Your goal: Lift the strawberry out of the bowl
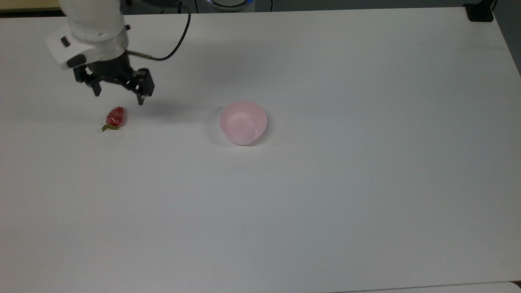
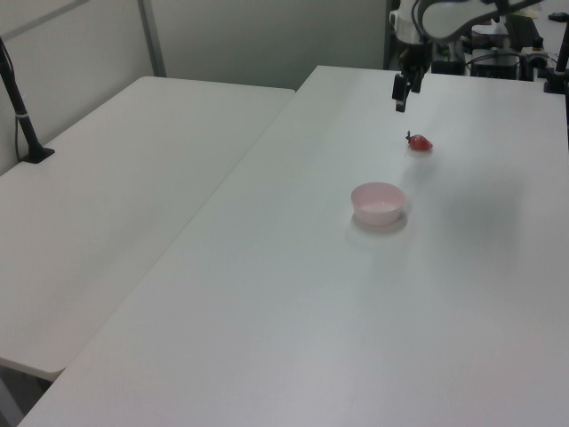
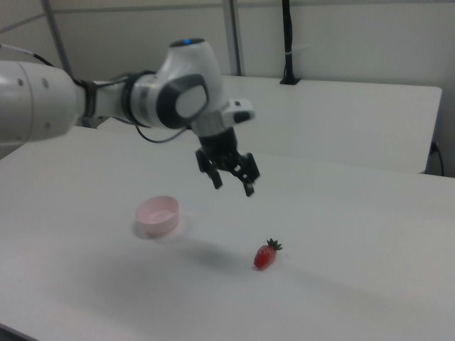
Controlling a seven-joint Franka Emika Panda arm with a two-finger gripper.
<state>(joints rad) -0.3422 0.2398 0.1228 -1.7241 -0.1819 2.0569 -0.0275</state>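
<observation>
White desk [image 1: 325, 203] carries bowl [image 1: 243, 122]; strawberry [image 1: 114, 117] lies at its 9 o'clock, well apart. Gripper [image 1: 119, 96] hovers above, fingers [image 3: 248, 187] spread, empty. Left view adds second table [image 2: 124, 178].

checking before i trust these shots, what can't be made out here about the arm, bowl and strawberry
- Arm: in the top view the frame's upper edge cuts it off above the gripper.
- Bowl: in the right view its near wall hides the floor inside.
- Strawberry: in the left view too small to show its seeds.
- Table: in the top view the frame's left edge cuts it off.
</observation>
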